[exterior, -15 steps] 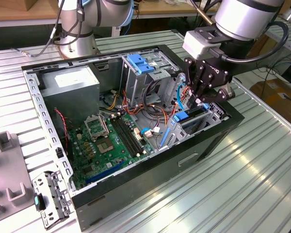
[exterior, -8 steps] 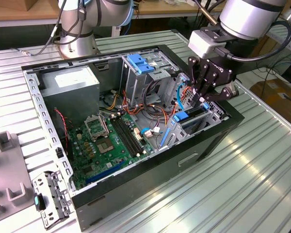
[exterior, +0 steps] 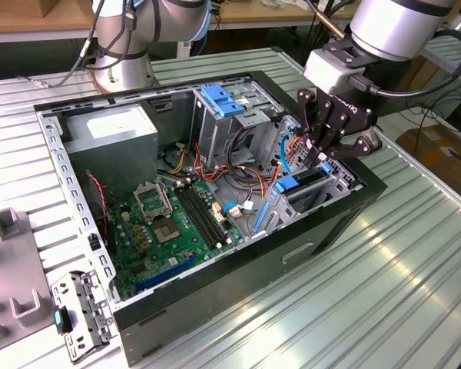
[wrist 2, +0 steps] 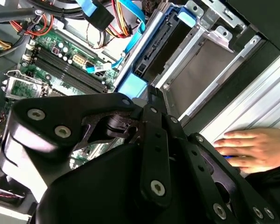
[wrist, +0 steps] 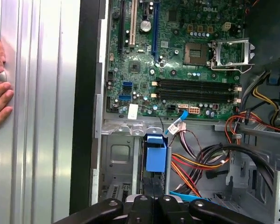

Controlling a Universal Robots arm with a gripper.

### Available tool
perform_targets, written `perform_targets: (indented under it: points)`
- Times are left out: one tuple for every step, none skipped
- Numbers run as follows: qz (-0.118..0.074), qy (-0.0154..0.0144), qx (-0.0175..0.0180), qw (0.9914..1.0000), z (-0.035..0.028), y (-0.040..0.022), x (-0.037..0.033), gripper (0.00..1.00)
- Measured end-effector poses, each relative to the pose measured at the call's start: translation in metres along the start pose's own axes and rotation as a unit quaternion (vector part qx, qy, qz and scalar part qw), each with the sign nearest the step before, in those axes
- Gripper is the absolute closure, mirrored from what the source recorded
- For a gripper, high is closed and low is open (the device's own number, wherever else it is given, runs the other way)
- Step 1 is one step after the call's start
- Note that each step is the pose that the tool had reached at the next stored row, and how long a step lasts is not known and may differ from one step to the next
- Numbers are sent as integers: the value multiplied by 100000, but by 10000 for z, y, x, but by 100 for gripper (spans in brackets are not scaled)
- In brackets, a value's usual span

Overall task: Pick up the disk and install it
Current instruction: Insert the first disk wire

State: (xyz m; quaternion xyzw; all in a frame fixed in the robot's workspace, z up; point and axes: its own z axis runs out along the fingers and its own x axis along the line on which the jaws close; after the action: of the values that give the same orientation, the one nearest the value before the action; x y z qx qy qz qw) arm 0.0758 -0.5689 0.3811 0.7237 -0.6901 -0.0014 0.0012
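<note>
The disk [exterior: 301, 187] stands on edge in the metal drive bay at the corner of the open computer case on the exterior view's right. Its dark top edge and blue bracket rails show. Both wrist views show its blue end tab [wrist: 156, 156] [wrist 2: 130, 86]. My gripper [exterior: 320, 156] hangs straight over the bay with its fingers drawn together and their tips down at the disk's upper edge. I cannot tell whether the tips pinch the disk or only rest on it. The black gripper linkage [wrist 2: 151, 140] hides the contact point.
The black case [exterior: 215, 288] lies open on a ribbed metal table, with the green motherboard [exterior: 169, 223] inside. An upright metal cage with a blue latch [exterior: 219, 98], a grey box [exterior: 115, 134] and loose cables [exterior: 246, 165] are also in the case. A person's hand [wrist 2: 252, 149] rests on the table beside the case.
</note>
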Motion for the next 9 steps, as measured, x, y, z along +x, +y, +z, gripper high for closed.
perform_targets:
  points:
    - [-64,-6,-96,100000,0,-52,2,89]
    - [-105,-9,-204,100000,0,-101,3,89]
    - [-140,-15,-283,100000,0,-141,4,89]
    - [-153,-24,-388,99999,0,-196,5,89]
    - [-174,-27,-458,99999,0,-237,6,89]
    - [-204,-26,-540,99998,-1,-284,6,89]
    - [-221,-30,-597,99998,0,-320,6,89]
    - [-254,-32,-695,99997,0,-387,4,89]
    - [-272,-34,-730,99997,0,-424,-2,89]
